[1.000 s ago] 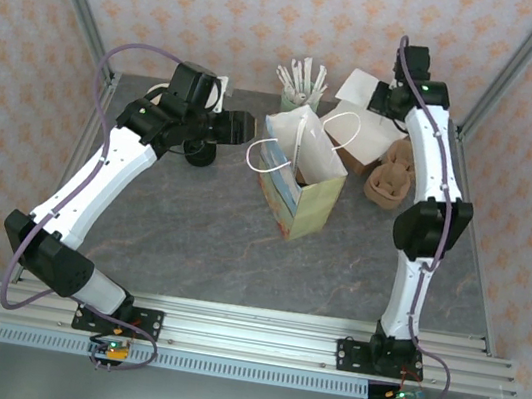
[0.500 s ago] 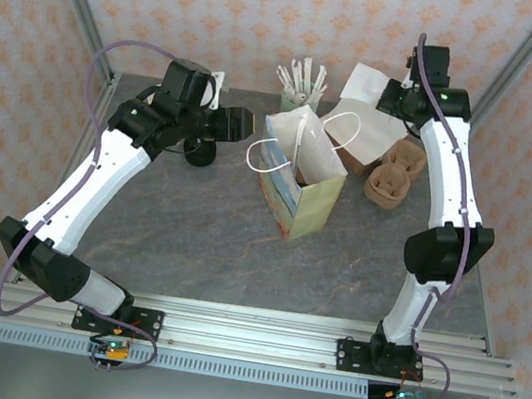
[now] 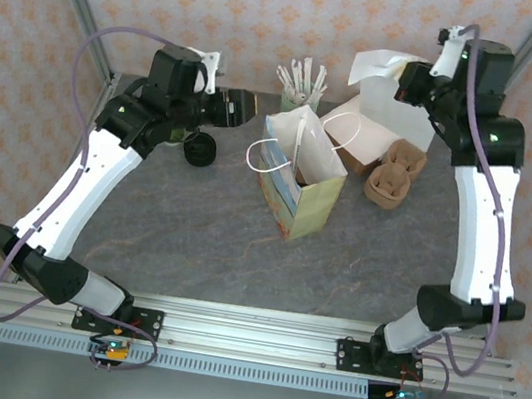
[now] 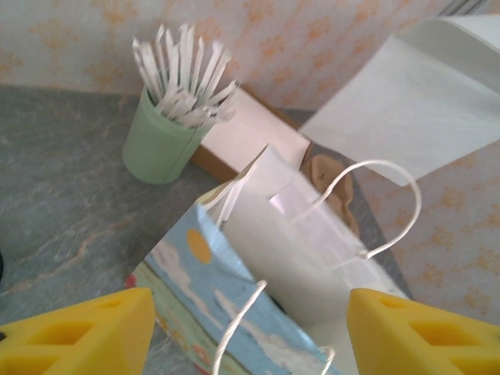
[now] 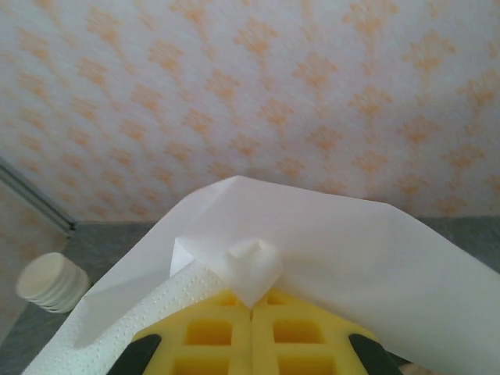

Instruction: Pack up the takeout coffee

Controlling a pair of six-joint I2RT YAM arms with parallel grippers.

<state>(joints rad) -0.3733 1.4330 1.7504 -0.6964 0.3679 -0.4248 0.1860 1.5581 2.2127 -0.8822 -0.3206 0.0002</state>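
Takeout coffee (image 3: 200, 152): on the table, far left, just beside the left arm, left of the paper bag (image 3: 299, 180)
Left gripper (image 4: 250, 332): fingers apart, empty
Right gripper (image 5: 251, 306): clamped on white paper sheet (image 5: 328, 234), raised, far right

Left arm (image 3: 87, 181): bent at the elbow, wrist far back, pointing right.
Left gripper (image 4: 250, 312): yellow fingers (image 4: 86, 332) wide apart.
Right arm (image 3: 481, 213): stretched up tall, wrist high at the back.
Right gripper (image 5: 251, 301): pressed tight together, pinching white paper (image 5: 351, 242).
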